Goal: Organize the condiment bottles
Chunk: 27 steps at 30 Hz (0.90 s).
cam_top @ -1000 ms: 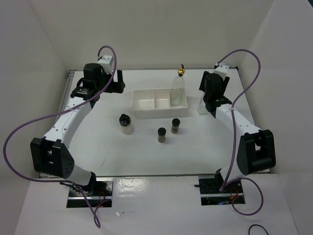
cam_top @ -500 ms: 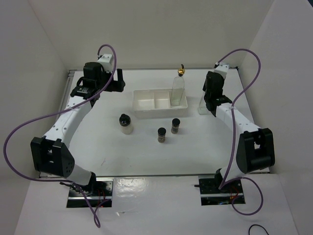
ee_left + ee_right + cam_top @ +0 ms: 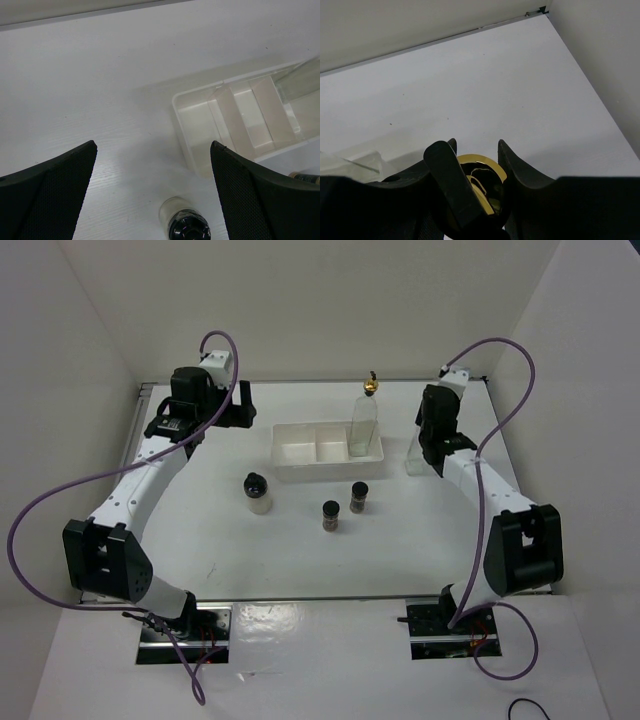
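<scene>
Currently right gripper (image 3: 472,150) jaws are drawn in tight on the gold spout (image 3: 490,190) of the loose glass bottle (image 3: 413,458), one finger (image 3: 452,185) on each side, spout filling the gap. That bottle stands upright on the desk (image 3: 200,540) near the right edge, far half, just right of the tray (image 3: 320,472) but not in it. In the top view its spout is hidden under the right wrist.

Left gripper (image 3: 153,145) jaws are wide apart, nothing between them. It hovers above bare desk toward the far-left corner, left of the tray and well apart from every bottle.

The tray is white with three compartments and sits at the far centre of the desk, long side parallel to the far edge. The tray bottle (image 3: 364,425) stands upright in the right compartment, gold spout on top. Middle and left compartments hold nothing.

The whitish jar (image 3: 258,491), black cap, stands upright near the desk centre, in front of the tray's left end and apart from it. It also shows in the left wrist view, low in frame between the fingers.

Two dark jars stand in front of the tray's right half: right dark jar (image 3: 359,497) nearer the tray, left dark jar (image 3: 331,515) just beside it and nearer the near edge. They are not touching each other or the tray. Both upright, black caps.
</scene>
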Available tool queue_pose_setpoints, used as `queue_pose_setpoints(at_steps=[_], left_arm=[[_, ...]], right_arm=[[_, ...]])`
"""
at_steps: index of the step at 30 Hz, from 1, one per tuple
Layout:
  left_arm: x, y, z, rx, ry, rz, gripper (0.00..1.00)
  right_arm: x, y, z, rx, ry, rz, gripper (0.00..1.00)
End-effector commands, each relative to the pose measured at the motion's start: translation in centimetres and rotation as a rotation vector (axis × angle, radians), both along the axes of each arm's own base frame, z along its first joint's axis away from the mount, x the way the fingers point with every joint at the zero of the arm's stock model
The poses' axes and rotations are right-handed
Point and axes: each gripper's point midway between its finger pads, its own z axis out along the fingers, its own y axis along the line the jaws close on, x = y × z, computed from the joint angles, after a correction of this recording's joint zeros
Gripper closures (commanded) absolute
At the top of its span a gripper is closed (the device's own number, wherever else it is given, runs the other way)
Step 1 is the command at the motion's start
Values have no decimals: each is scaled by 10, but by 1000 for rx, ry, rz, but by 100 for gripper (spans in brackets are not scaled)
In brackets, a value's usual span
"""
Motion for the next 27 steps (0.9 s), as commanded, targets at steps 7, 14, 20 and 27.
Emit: queue_pose_setpoints(at_steps=[7,14,20,27], left_arm=[[-4,-5,33,-14,-104,-33,0],[-9,-6,28,-25,-97,-38,0],[-15,-7,27,-37,-94,-43,0],[-17,-7,27,-37,-94,-43,0]], right_arm=[[-10,9,118,48,-256,84,100],[-21,34,159,5,-293,200,100],[-26,58,177,-9,-291,248,100],[-29,78,188,76,-312,309,100]])
